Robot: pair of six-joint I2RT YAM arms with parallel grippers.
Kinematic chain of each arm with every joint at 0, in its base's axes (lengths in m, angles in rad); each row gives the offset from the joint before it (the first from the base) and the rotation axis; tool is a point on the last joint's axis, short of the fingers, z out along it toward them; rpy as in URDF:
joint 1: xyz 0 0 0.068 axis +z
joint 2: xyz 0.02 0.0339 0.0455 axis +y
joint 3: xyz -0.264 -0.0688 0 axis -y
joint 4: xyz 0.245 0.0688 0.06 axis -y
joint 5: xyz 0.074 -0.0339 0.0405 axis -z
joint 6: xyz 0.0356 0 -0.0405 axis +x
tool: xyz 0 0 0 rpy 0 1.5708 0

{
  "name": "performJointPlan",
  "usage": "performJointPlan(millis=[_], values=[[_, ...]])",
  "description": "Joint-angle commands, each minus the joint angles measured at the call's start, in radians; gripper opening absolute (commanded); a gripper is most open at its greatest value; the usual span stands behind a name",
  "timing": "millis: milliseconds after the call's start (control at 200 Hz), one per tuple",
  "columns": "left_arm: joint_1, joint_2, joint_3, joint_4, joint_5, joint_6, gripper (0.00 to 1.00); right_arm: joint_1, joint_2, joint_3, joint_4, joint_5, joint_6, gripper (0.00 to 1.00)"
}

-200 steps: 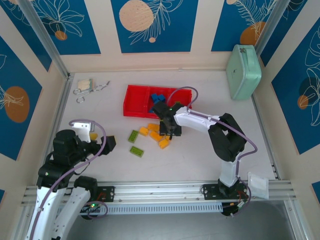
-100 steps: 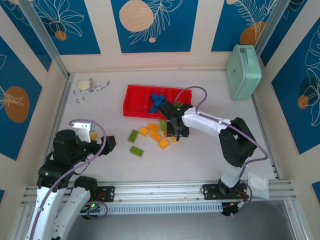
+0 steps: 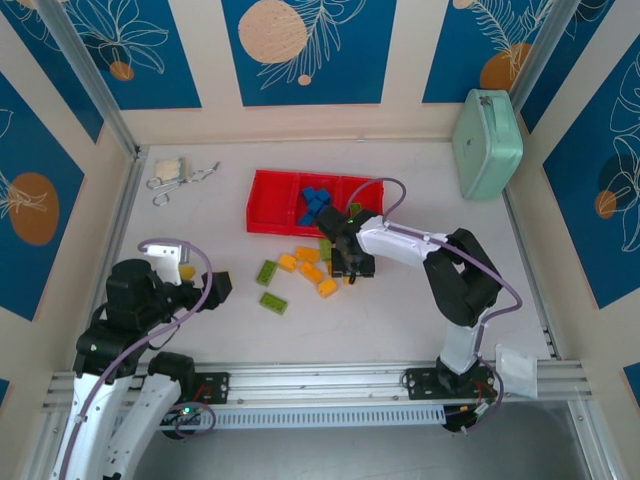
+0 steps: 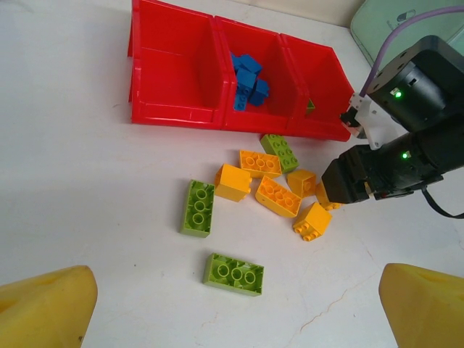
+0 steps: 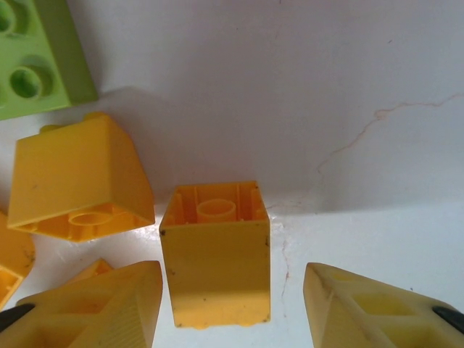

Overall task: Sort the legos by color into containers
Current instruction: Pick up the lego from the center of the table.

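The red tray (image 3: 270, 215) has three compartments; blue legos (image 3: 316, 203) lie in the middle one. Orange-yellow legos (image 3: 308, 262) and three green legos (image 3: 266, 272) (image 3: 273, 303) are scattered on the table in front of it. My right gripper (image 3: 350, 270) is low over the right end of the orange cluster. In the right wrist view it (image 5: 232, 290) stands open around a square yellow lego (image 5: 215, 254), with a gap at each finger. My left gripper (image 3: 215, 288) is open and empty, well left of the pile; its view shows the tray (image 4: 174, 116) and a green lego (image 4: 233, 273).
A mint-green case (image 3: 487, 143) leans at the back right. Metal clips (image 3: 175, 175) lie at the back left. Patterned walls close in three sides, and an aluminium rail (image 3: 320, 380) runs along the near edge.
My right gripper has shifted slightly right over the orange legos and now straddles the square yellow one. The left arm has not moved.
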State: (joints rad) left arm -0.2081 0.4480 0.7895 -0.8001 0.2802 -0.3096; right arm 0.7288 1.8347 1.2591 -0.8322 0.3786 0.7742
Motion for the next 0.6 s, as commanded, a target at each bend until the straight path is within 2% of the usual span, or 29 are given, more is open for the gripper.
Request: performJointPlan(millis=[0,410,595], values=[[0.004,-0.002,-0.006,0.016,0.017,0.004,0.99,-0.005,0.008,-0.015,0.003,-0.017,-0.013,0.54],[0.003,0.003,-0.006,0.016,0.017,0.004,1.0,-0.016,0.024,-0.017,0.015,-0.032,-0.033,0.43],[0.004,0.002,-0.006,0.015,0.017,0.004,0.99,-0.014,0.003,-0.006,0.006,-0.039,-0.052,0.35]])
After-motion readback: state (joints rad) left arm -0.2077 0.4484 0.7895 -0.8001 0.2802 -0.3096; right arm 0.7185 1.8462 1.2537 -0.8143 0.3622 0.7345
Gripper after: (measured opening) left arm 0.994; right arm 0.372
